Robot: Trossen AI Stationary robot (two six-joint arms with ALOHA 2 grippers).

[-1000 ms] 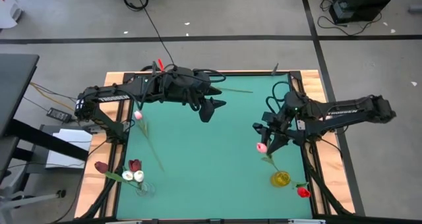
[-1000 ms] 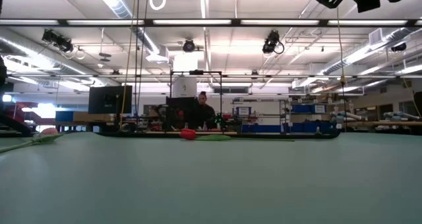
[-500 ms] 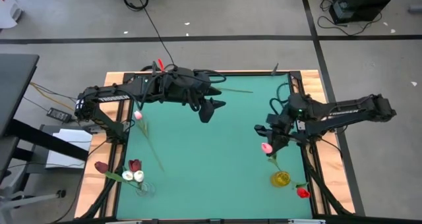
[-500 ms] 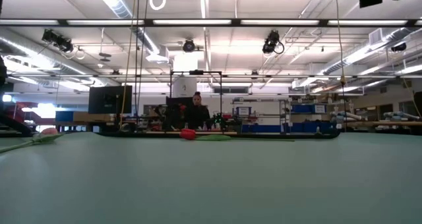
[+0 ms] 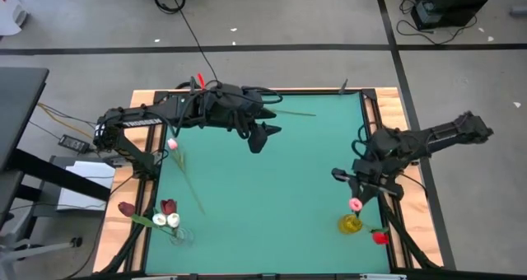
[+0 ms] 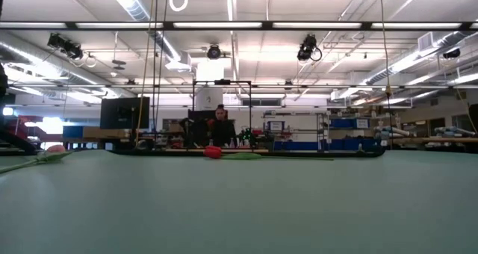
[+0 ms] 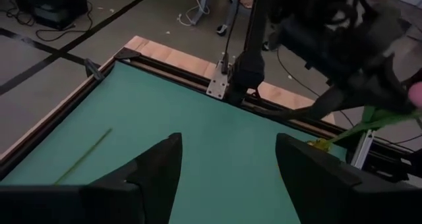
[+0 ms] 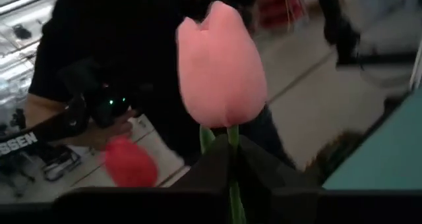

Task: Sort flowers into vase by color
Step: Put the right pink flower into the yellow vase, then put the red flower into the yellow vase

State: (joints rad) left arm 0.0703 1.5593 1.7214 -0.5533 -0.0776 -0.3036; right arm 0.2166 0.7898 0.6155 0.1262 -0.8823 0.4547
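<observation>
From above we see the right gripper (image 5: 360, 191) near the table's right edge, carrying a pink tulip (image 5: 355, 204) just over the yellow vase (image 5: 350, 224), with a red tulip (image 5: 379, 238) beside that vase. Our right wrist view confirms the grip: the fingers (image 8: 217, 159) are clenched on the green stem directly below the pink head (image 8: 221, 66). The left gripper (image 5: 261, 137) hangs over the far middle of the green mat (image 5: 263, 198), and our left wrist view shows its jaws spread wide with nothing between them. The high view also gives us a clear vase (image 5: 179, 235) at the near left corner holding white and maroon tulips (image 5: 167, 217), and another pink flower (image 5: 172, 144) lying by the left edge. The low view adds a red flower (image 6: 213, 152) lying at the table's far edge.
</observation>
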